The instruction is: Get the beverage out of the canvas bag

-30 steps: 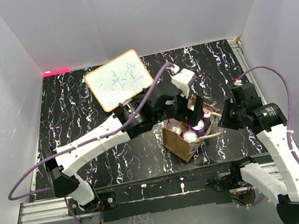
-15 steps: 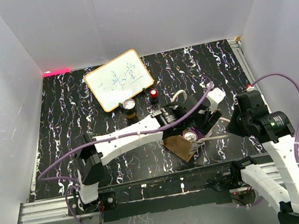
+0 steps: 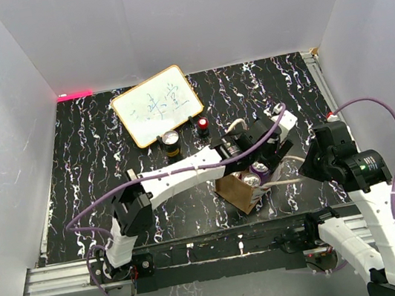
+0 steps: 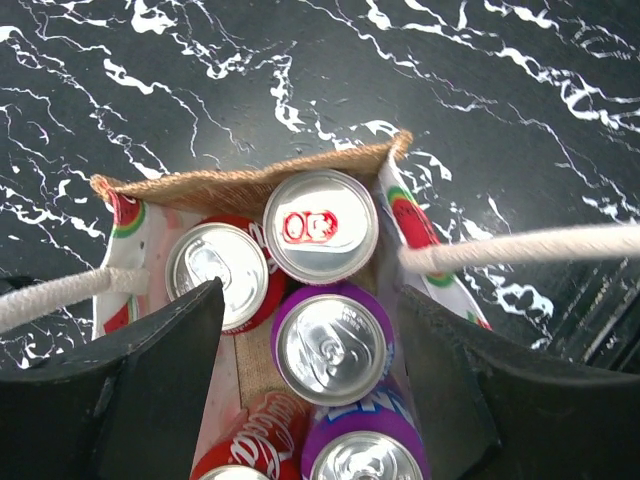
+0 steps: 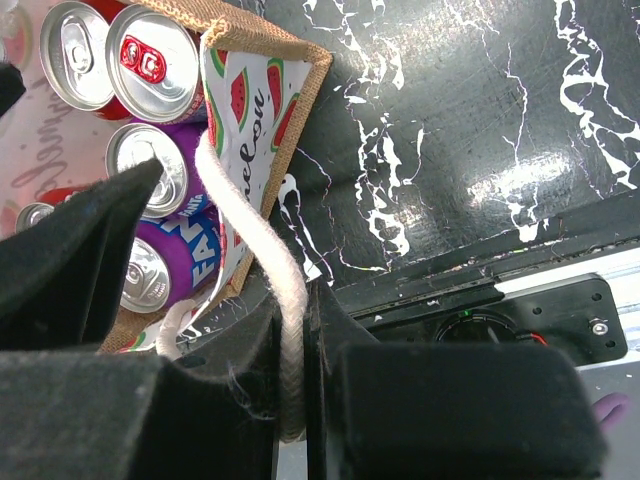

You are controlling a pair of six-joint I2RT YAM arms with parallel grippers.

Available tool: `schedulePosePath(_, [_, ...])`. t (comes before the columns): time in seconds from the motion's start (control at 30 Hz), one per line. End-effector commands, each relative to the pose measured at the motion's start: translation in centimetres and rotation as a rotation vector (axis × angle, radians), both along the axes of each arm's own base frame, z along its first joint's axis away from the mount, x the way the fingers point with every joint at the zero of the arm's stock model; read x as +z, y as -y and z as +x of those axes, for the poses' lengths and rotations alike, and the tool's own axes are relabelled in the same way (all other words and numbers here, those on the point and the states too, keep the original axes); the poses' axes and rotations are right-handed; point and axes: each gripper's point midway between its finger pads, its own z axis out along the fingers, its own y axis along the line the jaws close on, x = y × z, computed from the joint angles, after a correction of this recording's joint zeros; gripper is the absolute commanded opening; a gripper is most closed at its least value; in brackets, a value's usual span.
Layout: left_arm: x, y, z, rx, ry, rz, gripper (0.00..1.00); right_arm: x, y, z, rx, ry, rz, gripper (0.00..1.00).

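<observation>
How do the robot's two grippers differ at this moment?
The left gripper is open wide; the right gripper is shut. The left gripper holds nothing and hangs over the cans in the canvas bag; the right gripper pinches a white cord handle just outside that bag. Both have black fingers and both are at the same bag.

The canvas bag (image 4: 250,180) is brown, with watermelons on its white outer side; white cord handle (image 4: 520,245), purple can (image 4: 335,345), red can (image 4: 215,275); black, white-veined bench (image 4: 500,80).
</observation>
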Motion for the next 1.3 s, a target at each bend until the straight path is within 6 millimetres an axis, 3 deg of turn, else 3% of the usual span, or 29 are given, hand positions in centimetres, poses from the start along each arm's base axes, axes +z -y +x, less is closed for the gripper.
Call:
schedulePosePath(0.0, [1.5, 0.6, 2.0, 0.047, 0.016, -0.045, 0.69, 0.8, 0.8, 0.4, 0.001, 0.045, -0.048, 0.1])
schedulePosePath(0.2, [-0.3, 2.1, 1.5, -0.001, -0.029, -0.034, 0.74, 1.0, 0.7, 0.8, 0.022, 0.06, -0.05, 0.1])
schedulePosePath(0.47, [-2.6, 2.1, 2.0, -0.012, -0.013, 0.025, 0.74, 1.6, 0.9, 1.0, 0.035, 0.09, -0.069, 0.1])
schedulePosePath(0.93, [-6.1, 5.0, 2.1, -0.115, -0.017, 0.055, 0.68, 1.7, 0.5, 1.3, 0.076, 0.103, -0.092, 0.12])
schedulePosePath(1.13, [-5.7, 4.6, 2.2, -0.095, -0.019, 0.088, 0.68, 1.7, 0.3, 1.3, 0.085, 0.108, -0.106, 0.15])
schedulePosePath(1.27, [-3.8, 3.5, 2.4, -0.047, -0.006, 0.119, 0.7, 1.7, 0.2, 1.4, 0.085, 0.109, -0.116, 0.17])
